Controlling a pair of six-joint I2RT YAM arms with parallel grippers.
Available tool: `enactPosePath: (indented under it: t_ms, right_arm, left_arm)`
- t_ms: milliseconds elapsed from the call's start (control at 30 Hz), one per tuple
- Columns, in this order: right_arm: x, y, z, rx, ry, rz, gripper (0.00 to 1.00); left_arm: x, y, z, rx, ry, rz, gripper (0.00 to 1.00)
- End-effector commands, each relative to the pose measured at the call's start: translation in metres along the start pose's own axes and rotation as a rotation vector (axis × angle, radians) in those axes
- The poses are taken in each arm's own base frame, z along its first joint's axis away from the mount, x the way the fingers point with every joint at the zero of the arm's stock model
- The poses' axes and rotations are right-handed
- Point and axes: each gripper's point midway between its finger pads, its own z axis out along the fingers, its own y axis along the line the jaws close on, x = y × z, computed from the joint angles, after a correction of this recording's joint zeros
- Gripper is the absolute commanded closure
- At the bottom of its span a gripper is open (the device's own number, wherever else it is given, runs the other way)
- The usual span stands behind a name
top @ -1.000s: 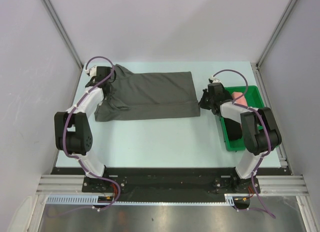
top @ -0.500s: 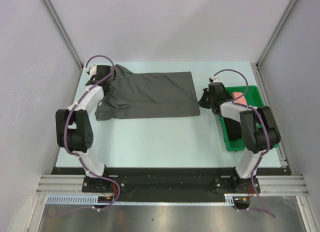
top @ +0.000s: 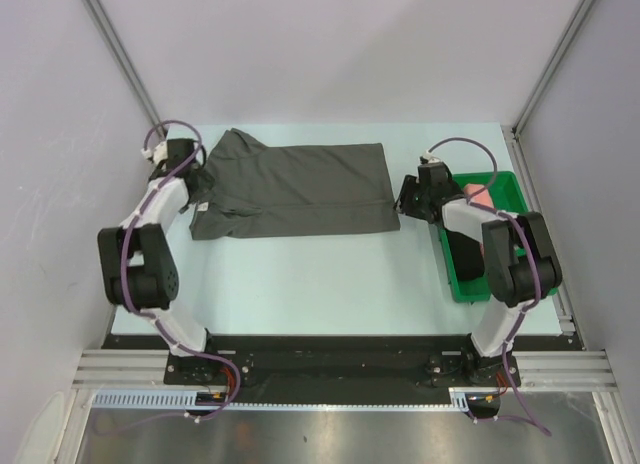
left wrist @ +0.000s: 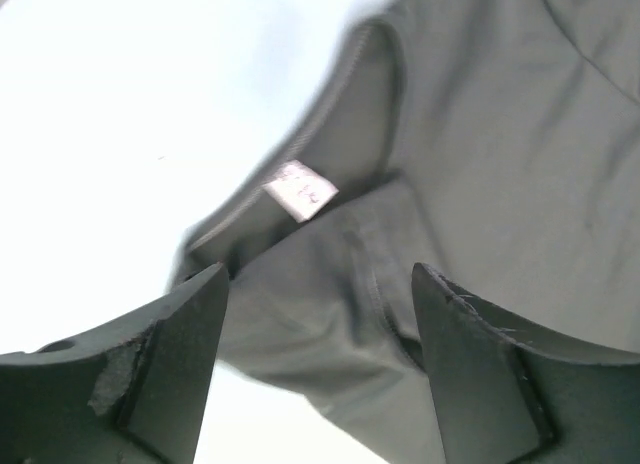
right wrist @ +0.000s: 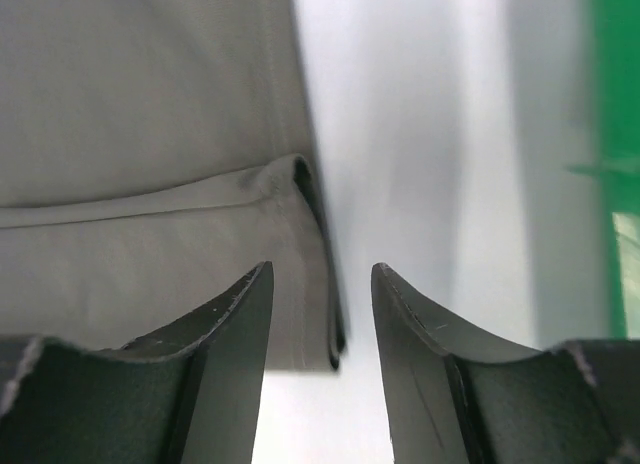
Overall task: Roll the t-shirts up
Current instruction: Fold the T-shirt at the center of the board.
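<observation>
dark grey t-shirt (top: 290,189) lies folded flat across the far half of the table (top: 300,284), collar end toward the left edge. left hand (top: 190,172) is at that end, near the far-left corner. right hand (top: 408,199) is at the shirt's right edge. green tray (top: 512,184) on the right edge holds a pink roll (top: 478,196) and a black roll (top: 462,254).

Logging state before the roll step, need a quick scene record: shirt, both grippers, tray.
grey t-shirt: flat on the table, folded lengthwise, not rolled
neck label: white, inside the collar
left gripper: open, at the collar end, holding nothing
right gripper: open, over the hem corner
green tray: right of the shirt, holds a salmon-pink roll
</observation>
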Motion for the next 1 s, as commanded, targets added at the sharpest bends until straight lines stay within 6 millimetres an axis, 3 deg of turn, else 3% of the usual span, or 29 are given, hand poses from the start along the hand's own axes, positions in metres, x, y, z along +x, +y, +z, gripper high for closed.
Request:
enactPosePath:
  t_ms: [0, 33, 67, 133, 167, 367, 600, 667, 767, 867, 967]
  right_arm:
    - [-0.024, -0.005, -0.042, 0.064, -0.041, 0.049, 0.51]
    - [-0.01, -0.011, -0.046, 0.074, -0.015, 0.057, 0.5]
    - [-0.005, -0.011, -0.049, 0.068, -0.011, 0.069, 0.5]
    - [0.0, -0.009, -0.056, 0.049, -0.024, 0.097, 0.5]
    - [0.013, -0.008, -0.056, 0.026, 0.002, 0.106, 0.5]
    - [0.042, 0.008, -0.044, -0.032, 0.066, 0.152, 0.51]
    - [0.041, 0.008, -0.023, -0.019, 0.031, 0.188, 0.53]
    - [0.041, 0.007, -0.019, -0.019, 0.026, 0.192, 0.57]
    - [0.041, 0.001, -0.014, 0.006, 0.011, 0.189, 0.8]
    - [0.038, 0.0, -0.013, 0.01, 0.001, 0.178, 0.94]
    - [0.032, -0.002, -0.013, 0.027, -0.017, 0.169, 0.97]
  left_arm:
    - [-0.011, 0.024, -0.043, 0.076, -0.025, -0.18, 0.27]
    - [-0.006, 0.03, -0.044, 0.075, -0.017, -0.194, 0.27]
    - [0.009, 0.04, -0.041, 0.054, 0.006, -0.201, 0.3]
    - [0.014, 0.049, -0.046, 0.05, 0.003, -0.242, 0.32]
    - [0.027, 0.055, -0.043, 0.037, 0.02, -0.248, 0.33]
    - [0.052, 0.058, -0.036, 0.076, 0.046, -0.324, 0.32]
    - [0.062, 0.064, -0.029, 0.068, 0.048, -0.339, 0.3]
    - [0.063, 0.067, -0.029, 0.063, 0.045, -0.339, 0.3]
    - [0.069, 0.072, -0.026, 0.045, 0.048, -0.339, 0.32]
    - [0.071, 0.074, -0.023, 0.038, 0.045, -0.342, 0.37]
    - [0.073, 0.075, -0.018, 0.03, 0.046, -0.345, 0.38]
